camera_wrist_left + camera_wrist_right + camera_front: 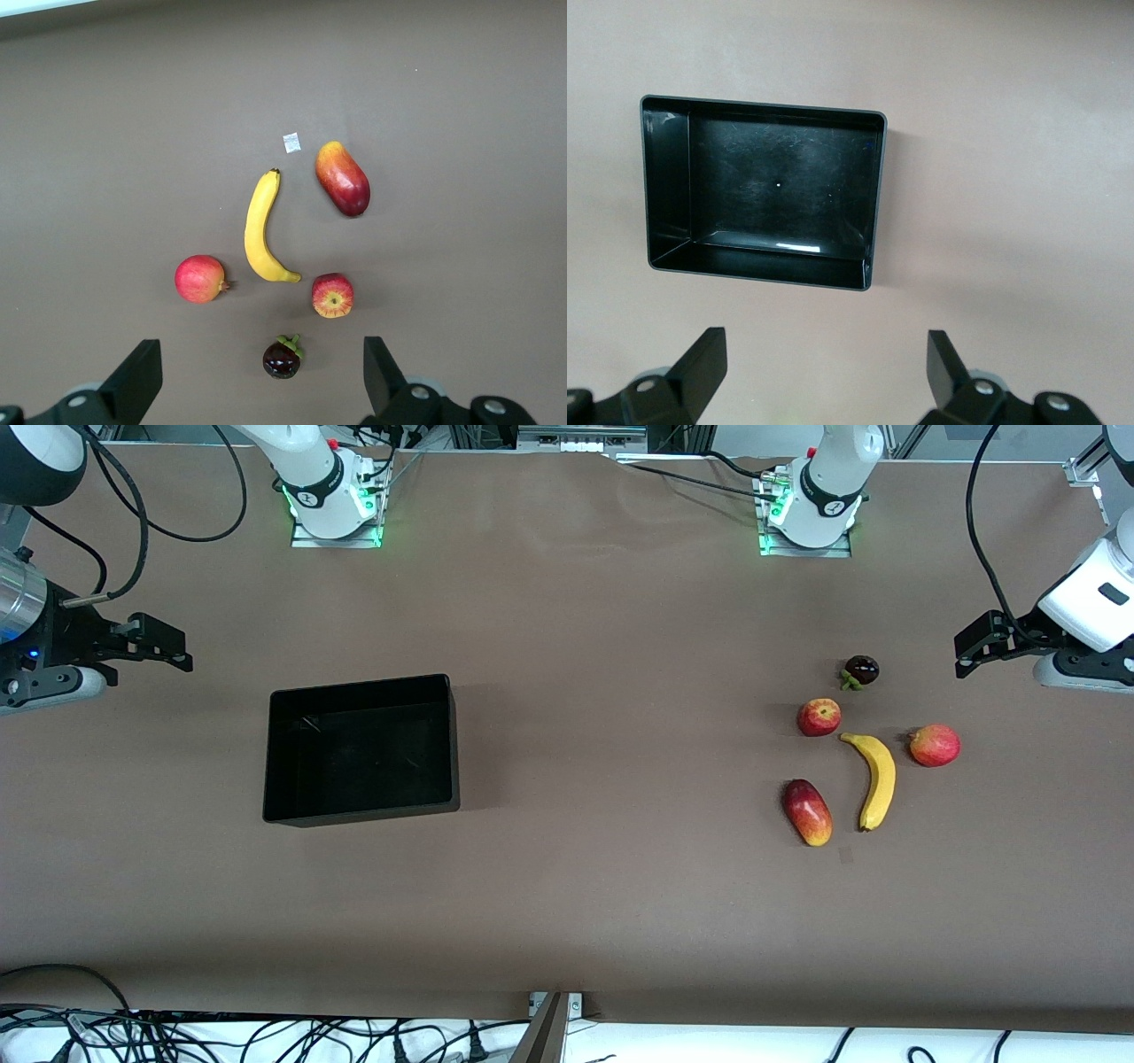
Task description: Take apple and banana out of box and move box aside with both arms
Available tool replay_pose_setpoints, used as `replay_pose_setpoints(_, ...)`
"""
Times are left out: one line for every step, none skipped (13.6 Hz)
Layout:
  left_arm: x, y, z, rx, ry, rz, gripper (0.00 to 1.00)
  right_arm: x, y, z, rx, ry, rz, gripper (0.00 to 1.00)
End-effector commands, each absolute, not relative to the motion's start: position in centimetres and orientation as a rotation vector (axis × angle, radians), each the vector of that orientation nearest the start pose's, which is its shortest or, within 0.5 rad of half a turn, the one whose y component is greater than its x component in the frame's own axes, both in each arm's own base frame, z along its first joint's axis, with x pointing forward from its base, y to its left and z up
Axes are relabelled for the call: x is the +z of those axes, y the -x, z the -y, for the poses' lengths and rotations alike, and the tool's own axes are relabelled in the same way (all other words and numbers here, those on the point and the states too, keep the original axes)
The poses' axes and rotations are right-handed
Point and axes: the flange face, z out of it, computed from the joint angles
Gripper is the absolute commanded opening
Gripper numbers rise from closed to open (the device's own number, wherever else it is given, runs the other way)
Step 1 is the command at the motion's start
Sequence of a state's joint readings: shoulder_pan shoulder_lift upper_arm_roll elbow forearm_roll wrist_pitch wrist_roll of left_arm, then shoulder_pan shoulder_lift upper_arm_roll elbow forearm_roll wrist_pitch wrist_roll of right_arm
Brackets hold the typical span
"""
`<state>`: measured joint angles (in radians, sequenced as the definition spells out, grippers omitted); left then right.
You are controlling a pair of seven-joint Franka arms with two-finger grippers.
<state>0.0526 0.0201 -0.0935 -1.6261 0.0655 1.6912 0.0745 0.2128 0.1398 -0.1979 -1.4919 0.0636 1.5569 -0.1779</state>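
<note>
The yellow banana (877, 779) and the small red apple (819, 716) lie on the brown table (620, 797) toward the left arm's end. They also show in the left wrist view: banana (259, 232), apple (332, 295). The black open-top box (359, 685) stands empty toward the right arm's end and also shows in the right wrist view (757, 267). My left gripper (967, 652) (261, 379) is open and empty, up over the table beside the fruits. My right gripper (174, 646) (824, 372) is open and empty, up over the table beside the box.
An oblong red-yellow mango (807, 812) (343, 178), a pinkish-red round fruit with a nub (935, 745) (200, 278) and a dark mangosteen (861, 670) (283, 357) lie around the banana and apple. A small white scrap (291, 142) lies by the mango.
</note>
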Motion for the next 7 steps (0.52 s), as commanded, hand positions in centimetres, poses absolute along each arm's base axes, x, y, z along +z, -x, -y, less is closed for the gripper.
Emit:
replay_pose_setpoints(60.29,-56.38,1.90,-0.069,3.053,-0.194,1.00,58.19,-59.08,-2.11,0.127,3.089,0.321,1.00)
replay_pose_setpoints(60.25,-56.33,1.89,-0.062,3.053,-0.194,1.00,58.15,-59.02,-2.11,0.134,3.088,0.323,1.00)
replay_pose_setpoints(60.32,-56.33,1.98,-0.064,3.053,-0.196,1.00,58.15,-59.02,-2.11,0.134,3.088,0.323,1.00)
replay_pose_setpoints(60.44,-56.38,2.06,-0.067,3.053,-0.196,1.00,58.17,-59.04,-2.11,0.132,3.088,0.323,1.00)
replay_pose_setpoints(60.44,-56.38,2.13,-0.067,3.052,-0.198,1.00,58.22,-59.03,-2.12,0.132,3.088,0.323,1.00)
replay_pose_setpoints(60.44,-56.37,2.22,-0.067,3.052,-0.201,1.00,58.23,-59.03,-2.12,0.132,3.088,0.323,1.00)
replay_pose_setpoints(60.44,-56.37,2.21,-0.067,3.050,-0.201,1.00,58.14,-59.00,-2.18,0.137,3.089,0.326,1.00)
